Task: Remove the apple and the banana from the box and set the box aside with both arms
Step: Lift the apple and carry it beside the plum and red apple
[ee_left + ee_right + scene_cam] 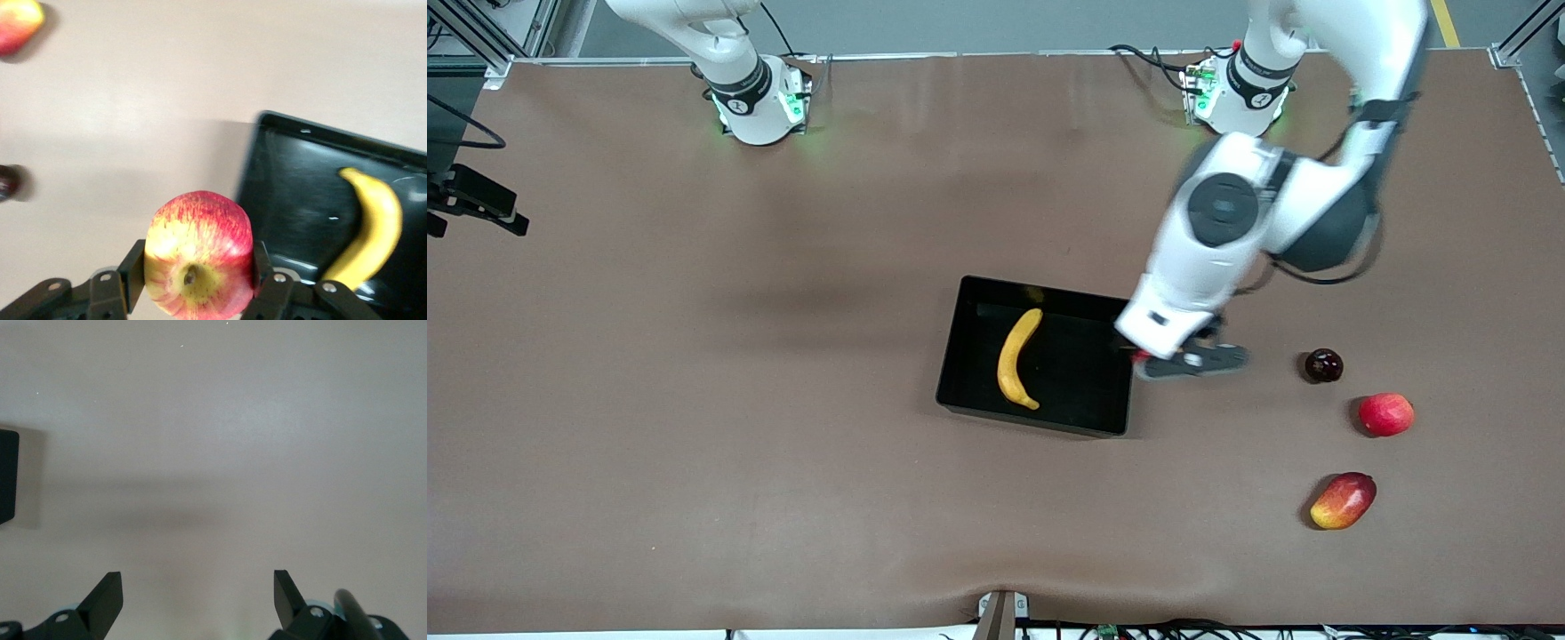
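The black box sits mid-table with the yellow banana lying in it. My left gripper hangs over the box's wall at the left arm's end of the table, shut on the apple, of which only a red sliver shows in the front view. In the left wrist view the red apple with yellow streaks sits between the two fingers, stem dimple facing the camera, with the box and banana beside it. My right gripper is open over bare table, its fingers at the edge of the front view.
Toward the left arm's end of the table lie a dark red round fruit, a pinkish-red round fruit and a red-and-yellow mango, each nearer the front camera than the last. My black right gripper juts in at the right arm's end.
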Robot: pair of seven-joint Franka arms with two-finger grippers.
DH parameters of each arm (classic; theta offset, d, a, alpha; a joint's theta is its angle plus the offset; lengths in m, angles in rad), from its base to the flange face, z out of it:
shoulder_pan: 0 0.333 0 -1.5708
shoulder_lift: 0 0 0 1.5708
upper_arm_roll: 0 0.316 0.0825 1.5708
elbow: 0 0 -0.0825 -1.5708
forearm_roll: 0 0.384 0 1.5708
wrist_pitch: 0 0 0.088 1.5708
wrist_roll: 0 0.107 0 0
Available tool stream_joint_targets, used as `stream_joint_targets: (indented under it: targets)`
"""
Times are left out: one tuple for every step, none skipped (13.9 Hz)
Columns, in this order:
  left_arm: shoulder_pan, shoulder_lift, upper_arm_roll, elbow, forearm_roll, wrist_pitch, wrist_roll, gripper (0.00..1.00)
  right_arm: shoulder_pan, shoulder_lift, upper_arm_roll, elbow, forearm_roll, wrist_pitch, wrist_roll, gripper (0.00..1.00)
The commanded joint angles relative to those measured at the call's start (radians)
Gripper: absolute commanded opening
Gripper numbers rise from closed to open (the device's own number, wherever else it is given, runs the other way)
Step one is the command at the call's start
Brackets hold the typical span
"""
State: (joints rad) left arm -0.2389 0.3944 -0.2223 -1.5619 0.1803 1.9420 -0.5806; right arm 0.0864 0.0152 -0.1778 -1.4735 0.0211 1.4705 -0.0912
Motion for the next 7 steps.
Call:
stream_joint_targets:
  targets:
    - [0.094, -0.005, -0.008, -0.024, 0.001, -0.017, 0.088, 0.00, -0.022, -0.012, 0.014, -0.004, 0.014, -0.002, -0.005, 1.00]
    - [0.128, 0.006, -0.006, -0.024, 0.004, -0.015, 0.114, 0.00, -0.022, -0.014, 0.014, -0.004, 0.014, -0.002, -0.005, 1.00]
    - [0.169, 0.020, -0.006, -0.026, 0.013, -0.003, 0.145, 0.00, -0.020, -0.014, 0.014, -0.004, 0.014, -0.002, -0.005, 1.00]
    - [0.211, 0.038, -0.006, -0.024, 0.015, 0.023, 0.180, 0.00, -0.022, -0.014, 0.015, -0.004, 0.014, -0.002, -0.005, 1.00]
    - [0.246, 0.053, -0.006, -0.024, 0.013, 0.060, 0.212, 0.00, -0.020, -0.012, 0.014, -0.004, 0.014, -0.002, -0.005, 1.00]
    - [0.275, 0.081, -0.006, -0.021, 0.011, 0.090, 0.222, 0.00, -0.020, -0.012, 0.014, -0.004, 0.014, -0.002, -0.005, 1.00]
    - [0.294, 0.110, -0.005, -0.020, 0.016, 0.125, 0.222, 0.00, -0.022, -0.012, 0.014, -0.004, 0.014, -0.002, -0.005, 1.00]
